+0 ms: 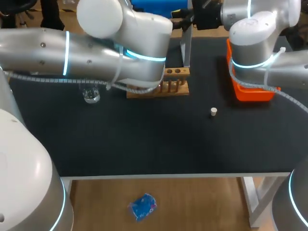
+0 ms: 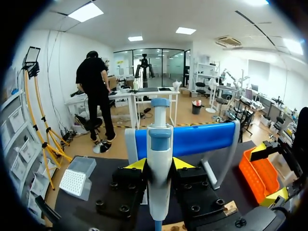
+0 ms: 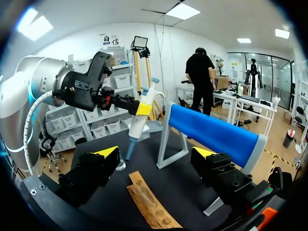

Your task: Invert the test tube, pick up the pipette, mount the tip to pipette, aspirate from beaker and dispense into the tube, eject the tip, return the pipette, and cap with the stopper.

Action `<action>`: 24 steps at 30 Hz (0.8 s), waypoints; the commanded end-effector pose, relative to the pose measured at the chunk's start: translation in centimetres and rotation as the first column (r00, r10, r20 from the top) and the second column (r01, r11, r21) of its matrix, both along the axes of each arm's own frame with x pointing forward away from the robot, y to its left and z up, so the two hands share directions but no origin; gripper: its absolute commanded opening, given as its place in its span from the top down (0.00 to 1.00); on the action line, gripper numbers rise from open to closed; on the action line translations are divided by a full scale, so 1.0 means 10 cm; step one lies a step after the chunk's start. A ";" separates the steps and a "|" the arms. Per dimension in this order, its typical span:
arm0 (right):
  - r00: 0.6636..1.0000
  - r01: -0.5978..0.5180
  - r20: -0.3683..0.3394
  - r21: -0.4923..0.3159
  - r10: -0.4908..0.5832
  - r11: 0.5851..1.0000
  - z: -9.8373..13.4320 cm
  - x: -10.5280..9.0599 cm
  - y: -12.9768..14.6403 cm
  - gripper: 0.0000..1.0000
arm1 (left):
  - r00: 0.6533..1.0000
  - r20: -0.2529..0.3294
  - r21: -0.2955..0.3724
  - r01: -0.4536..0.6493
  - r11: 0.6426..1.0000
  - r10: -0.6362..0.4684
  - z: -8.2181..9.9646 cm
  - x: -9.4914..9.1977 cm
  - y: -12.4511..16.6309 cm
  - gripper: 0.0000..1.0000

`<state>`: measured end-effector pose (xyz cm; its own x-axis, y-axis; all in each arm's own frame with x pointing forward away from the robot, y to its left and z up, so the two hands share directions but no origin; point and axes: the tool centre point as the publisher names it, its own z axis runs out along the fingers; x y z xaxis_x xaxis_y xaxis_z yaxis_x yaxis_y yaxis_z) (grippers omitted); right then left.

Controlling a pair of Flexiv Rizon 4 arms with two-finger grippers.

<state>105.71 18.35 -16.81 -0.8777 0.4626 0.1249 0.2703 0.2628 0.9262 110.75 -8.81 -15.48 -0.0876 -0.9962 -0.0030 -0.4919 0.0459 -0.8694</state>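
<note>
My left gripper (image 2: 159, 166) is shut on the white and blue pipette (image 2: 159, 159), which stands upright between its yellow tips. In the right wrist view the pipette (image 3: 140, 115) hangs tilted in the left gripper (image 3: 126, 102), its blue lower end pointing down at the glass beaker (image 3: 120, 166). My right gripper (image 3: 155, 159) is open and holds nothing, above the wooden tube rack (image 3: 149, 202). The head view shows the rack (image 1: 159, 85), the beaker (image 1: 90, 95) and the small stopper (image 1: 213, 112) lying apart. I cannot make out the test tube.
The blue-barred pipette stand (image 3: 211, 134) is behind the rack, just ahead of both grippers. An orange box (image 1: 252, 89) sits at the table's right under my right arm. A clear tip box (image 2: 77, 179) lies off to the left gripper's side. My left arm hides much of the table's back left.
</note>
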 end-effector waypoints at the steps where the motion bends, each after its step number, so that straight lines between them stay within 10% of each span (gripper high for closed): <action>1: 1.000 -0.007 -0.009 -0.005 0.007 1.000 -0.02 0.12 0.07 0.00 | 1.000 -0.028 0.010 -0.003 1.000 0.003 -0.02 0.20 0.00 1.00; 24: 1.000 -0.002 -0.011 -0.010 0.002 1.000 -0.03 0.15 0.09 0.00 | 0.996 -0.089 0.086 -0.023 0.996 0.031 -0.13 0.63 0.02 1.00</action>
<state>107.16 19.30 -17.16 -0.8764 0.4641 0.1285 0.2787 0.2714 0.9212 116.31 -8.27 -16.94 -0.0692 -0.9948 -0.0746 -0.5576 0.1005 -0.8240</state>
